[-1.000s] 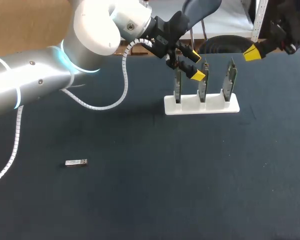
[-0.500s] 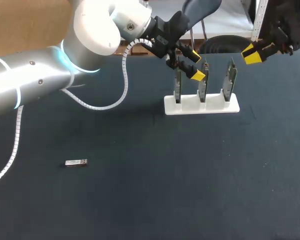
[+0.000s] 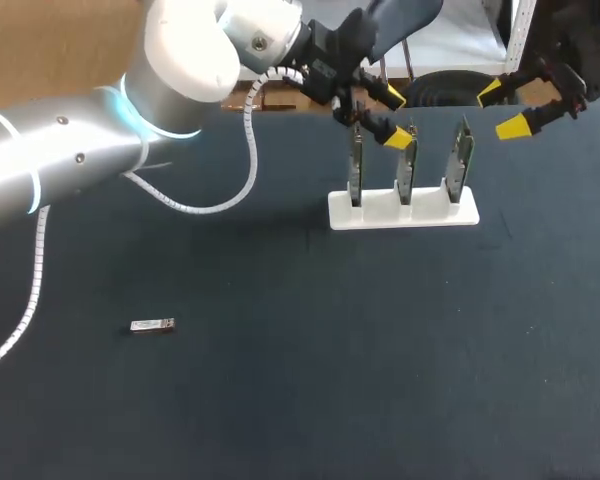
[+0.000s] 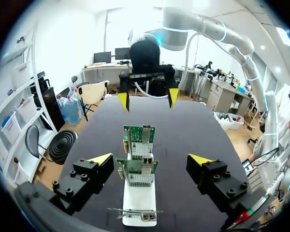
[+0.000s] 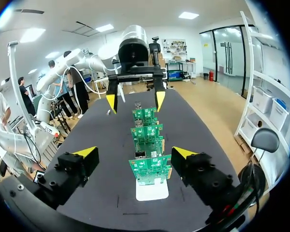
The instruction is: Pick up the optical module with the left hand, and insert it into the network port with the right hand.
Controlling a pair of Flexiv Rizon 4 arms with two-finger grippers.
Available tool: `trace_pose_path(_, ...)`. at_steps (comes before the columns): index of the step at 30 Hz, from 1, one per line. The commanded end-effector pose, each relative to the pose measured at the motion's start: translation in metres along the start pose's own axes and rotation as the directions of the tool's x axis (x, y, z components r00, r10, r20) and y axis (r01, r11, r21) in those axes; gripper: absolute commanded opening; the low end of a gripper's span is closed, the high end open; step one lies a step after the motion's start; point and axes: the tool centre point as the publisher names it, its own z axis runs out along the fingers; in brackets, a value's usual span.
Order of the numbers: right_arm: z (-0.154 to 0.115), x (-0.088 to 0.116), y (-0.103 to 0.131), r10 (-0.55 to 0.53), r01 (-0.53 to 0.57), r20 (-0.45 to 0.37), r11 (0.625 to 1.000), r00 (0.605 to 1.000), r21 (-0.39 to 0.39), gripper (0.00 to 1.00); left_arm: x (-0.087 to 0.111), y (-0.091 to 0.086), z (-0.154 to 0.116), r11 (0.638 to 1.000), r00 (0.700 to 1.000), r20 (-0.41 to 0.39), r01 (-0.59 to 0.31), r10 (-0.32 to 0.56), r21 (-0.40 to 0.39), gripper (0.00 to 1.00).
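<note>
A dark table (image 3: 310,380) fills the head view, its far edge running along the top of the frame. Just right of the upper middle stands a white holder (image 3: 400,212) with three green circuit cards (image 3: 406,165) slotted upright in a row. The left arm (image 3: 70,160) comes in from the upper left and reaches across to them. Its left gripper (image 3: 395,118) hangs over the leftmost and middle cards with its yellow tips spread wide and nothing between them but air. The lower tip sits close to the top of the middle card, though contact cannot be made out. In the left wrist view the left gripper (image 4: 151,159) looks down the row, one finger well out to each side of the nearest upright card, clear of it. Each card carries a metal network port (image 4: 141,166). The right gripper (image 3: 501,109) is at the upper right corner of the head view, beyond the holder's right end, fingers also parted and empty. In the right wrist view the right gripper (image 5: 134,152) faces the same row end on, with the left gripper (image 5: 135,101) ahead of it past the far card. The optical module (image 3: 152,325) lies flat on the table at the lower left of the head view, well apart from both grippers and from the holder.
</note>
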Motion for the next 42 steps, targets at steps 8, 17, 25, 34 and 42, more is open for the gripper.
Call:
trace_pose_path(8,0.001,0.000,0.003,-0.002,0.002,0.000,1.000,1.000,0.007,1.00,-0.027,-0.006,-0.093,0.972,0.990,-0.024,-0.142,0.140,-0.186,1.00)
trace_pose_path(17,0.001,0.000,0.003,-0.002,0.002,0.000,1.000,1.000,0.007,1.00,0.009,-0.054,-0.190,0.893,0.954,-0.274,-0.228,0.124,-0.388,1.00)
trace_pose_path(25,0.001,0.000,0.003,-0.002,0.002,0.000,1.000,1.000,0.007,1.00,0.069,-0.106,-0.236,0.878,0.914,-0.406,-0.179,-0.019,-0.444,1.00)
trace_pose_path(34,0.001,0.000,0.003,-0.002,0.002,0.000,1.000,1.000,0.007,1.00,0.142,-0.163,-0.238,0.915,0.796,-0.597,-0.161,-0.101,-0.370,1.00)
trace_pose_path(42,0.001,0.000,0.003,-0.002,0.002,0.000,1.000,1.000,0.007,1.00,0.189,-0.206,-0.227,0.942,0.669,-0.728,-0.125,-0.152,-0.312,1.00)
